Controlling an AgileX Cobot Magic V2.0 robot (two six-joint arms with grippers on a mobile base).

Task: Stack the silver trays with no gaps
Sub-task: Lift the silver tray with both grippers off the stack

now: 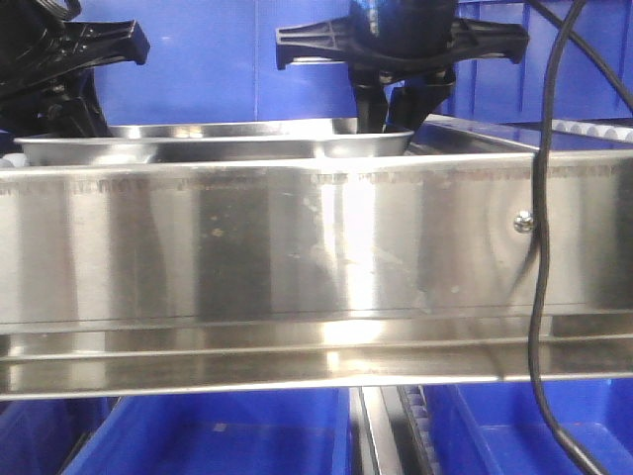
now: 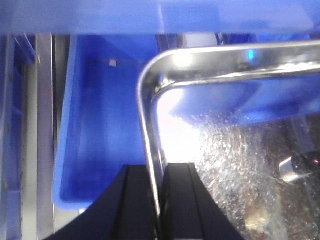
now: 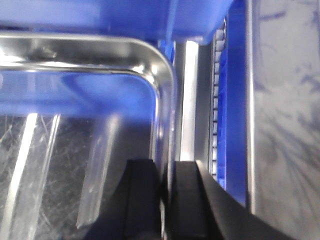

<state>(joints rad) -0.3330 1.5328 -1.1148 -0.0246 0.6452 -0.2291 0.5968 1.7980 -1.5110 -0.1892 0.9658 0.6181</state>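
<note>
The left gripper (image 2: 159,200) is clamped on the rim of the silver tray (image 2: 146,105) at lower centre of its wrist view, below the tray's rounded corner. The right gripper (image 3: 167,197) is likewise closed on the opposite rim, lower centre. In the front view the tray sits in the upper half, behind the brushed-steel rail (image 1: 297,247). A blue bin (image 2: 95,125) lies beneath the tray.

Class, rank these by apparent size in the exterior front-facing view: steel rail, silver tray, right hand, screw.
Largest: steel rail, nearest the camera.
Then silver tray and right hand: too alike to rank; the rail hides part of the tray.
Smallest: screw.
</note>
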